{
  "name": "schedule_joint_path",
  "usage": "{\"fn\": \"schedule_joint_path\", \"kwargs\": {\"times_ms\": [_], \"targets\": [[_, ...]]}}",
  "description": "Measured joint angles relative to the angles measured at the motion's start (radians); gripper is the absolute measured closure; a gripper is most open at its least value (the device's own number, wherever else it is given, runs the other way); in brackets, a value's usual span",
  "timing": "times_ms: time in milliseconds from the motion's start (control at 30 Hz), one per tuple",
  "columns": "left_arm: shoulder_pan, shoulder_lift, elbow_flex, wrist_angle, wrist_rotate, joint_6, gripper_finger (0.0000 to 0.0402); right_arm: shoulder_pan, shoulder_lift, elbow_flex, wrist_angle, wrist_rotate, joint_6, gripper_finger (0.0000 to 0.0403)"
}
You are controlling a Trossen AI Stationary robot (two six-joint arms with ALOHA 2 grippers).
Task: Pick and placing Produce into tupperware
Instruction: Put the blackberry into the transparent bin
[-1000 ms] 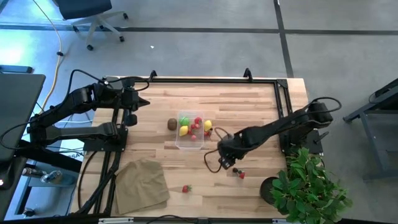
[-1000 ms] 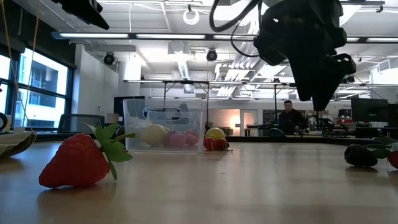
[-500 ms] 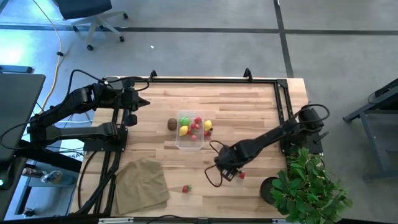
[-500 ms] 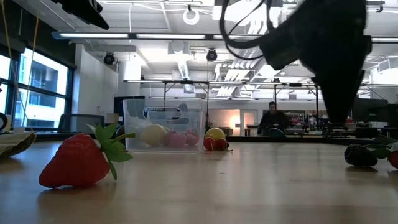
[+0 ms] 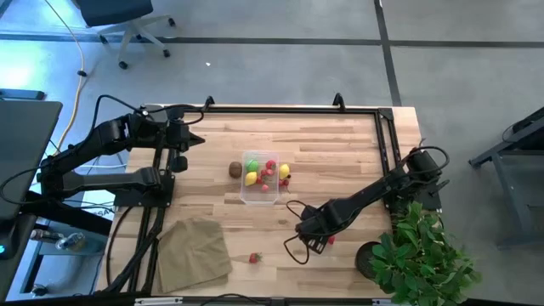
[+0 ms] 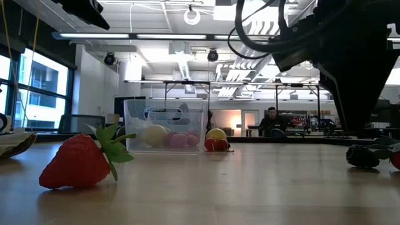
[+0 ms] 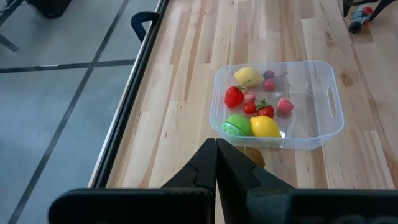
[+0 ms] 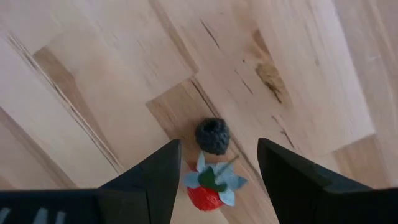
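While the right claw (image 8: 214, 180) hung open above a small dark round berry (image 8: 212, 135) and a red strawberry with green leaves (image 8: 211, 185), which touched on the wooden counter (image 8: 112, 74), it needed centring on one fruit only. Well apart stood the clear plastic tupperware (image 5: 258, 194). The left claw (image 7: 216, 163), closed, waited near the counter's far left edge.

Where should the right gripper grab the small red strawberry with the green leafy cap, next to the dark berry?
Grip the small red strawberry across its red body, coming straight down from above. The open right gripper already straddles it. The dark round berry sits at its leafy end, so closing across the body likely avoids the berry.
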Motion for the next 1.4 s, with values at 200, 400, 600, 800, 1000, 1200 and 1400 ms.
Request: {"fn": "schedule_joint_path", "kwargs": {"times_ms": [200,400,600,800,1000,1200,1400], "targets": [[0.0,0.0,0.0,0.0,0.0,0.0,0.0401,0.0,0.018,0.0,0.015,-0.013,-0.029,0.0199],[0.0,0.0,0.0,0.0,0.0,0.0,0.0401,0.0,0.035,0.0,0.013,-0.021,-0.051,0.0199],[0.0,0.0,0.0,0.0,0.0,0.0,0.0401,0.0,0.048,-0.001,0.017,-0.033,-0.076,0.0199],[0.0,0.0,0.0,0.0,0.0,0.0,0.0401,-0.001,0.056,-0.001,0.018,-0.029,-0.103,0.0199],[0.0,0.0,0.0,0.0,0.0,0.0,0.0401,-0.001,0.067,-0.001,0.028,-0.032,-0.123,0.0199],[0.0,0.0,0.0,0.0,0.0,0.0,0.0401,-0.007,0.075,-0.001,0.028,-0.032,-0.131,0.0199],[0.0,0.0,0.0,0.0,0.0,0.0,0.0401,-0.006,0.091,-0.001,0.034,-0.039,-0.134,0.0199]]}}
